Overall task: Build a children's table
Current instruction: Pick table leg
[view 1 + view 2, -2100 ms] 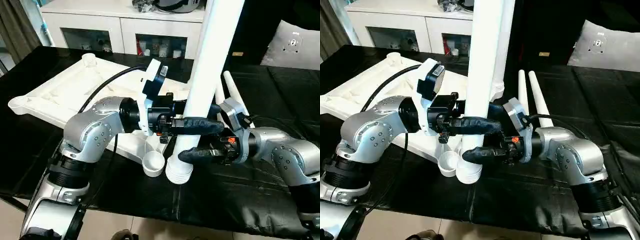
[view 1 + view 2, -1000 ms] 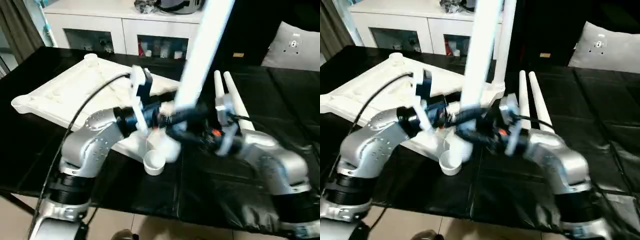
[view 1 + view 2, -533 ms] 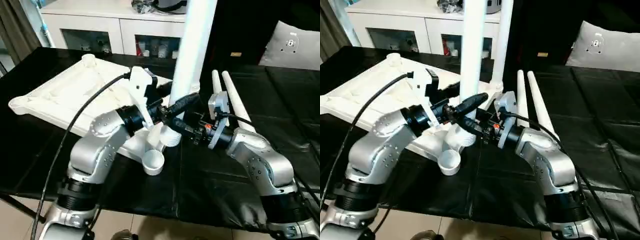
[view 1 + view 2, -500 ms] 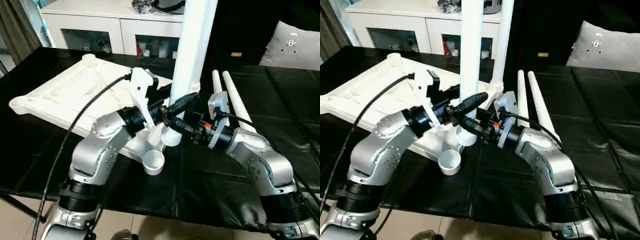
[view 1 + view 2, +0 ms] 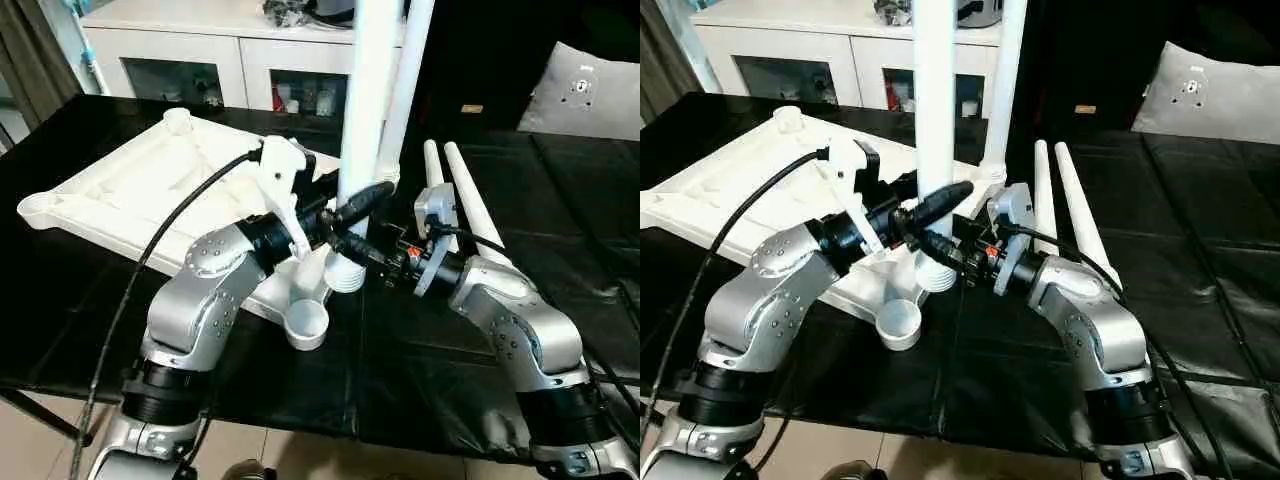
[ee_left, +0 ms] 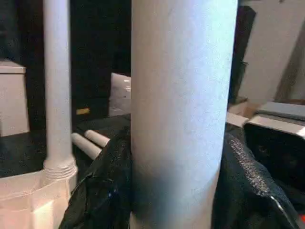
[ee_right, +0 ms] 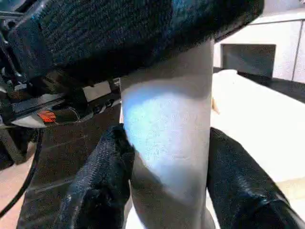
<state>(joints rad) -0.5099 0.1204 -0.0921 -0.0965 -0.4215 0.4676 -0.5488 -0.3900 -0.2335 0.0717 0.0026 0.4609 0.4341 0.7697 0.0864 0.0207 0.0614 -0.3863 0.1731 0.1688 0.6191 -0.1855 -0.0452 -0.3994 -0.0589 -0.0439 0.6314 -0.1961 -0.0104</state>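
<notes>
The children's table top (image 5: 140, 185) lies white and ribbed side up on the left, with an empty round corner socket (image 5: 307, 325) at its near right corner. A white leg (image 5: 362, 120) stands almost upright, its ridged lower end (image 5: 345, 275) just beyond that socket. My left gripper (image 5: 360, 200) is shut on this leg, and the left wrist view shows black fingers (image 6: 102, 191) pressed on both sides of it. My right gripper (image 5: 347, 255) is shut on it lower down, its fingers (image 7: 100, 181) hugging the leg (image 7: 167, 133). Another leg (image 5: 405, 80) stands in the far right corner socket.
Two loose white legs (image 5: 470, 210) lie side by side on the black-covered work table (image 5: 420, 370), beyond my right wrist. A white cabinet (image 5: 240, 60) stands behind the table and a grey cushion (image 5: 590, 90) at the back right. A black cable (image 5: 180, 225) arcs over my left arm.
The held leg is still nearly upright, and its lower end has moved back, farther from me. My left gripper's fingers are still shut on it.
</notes>
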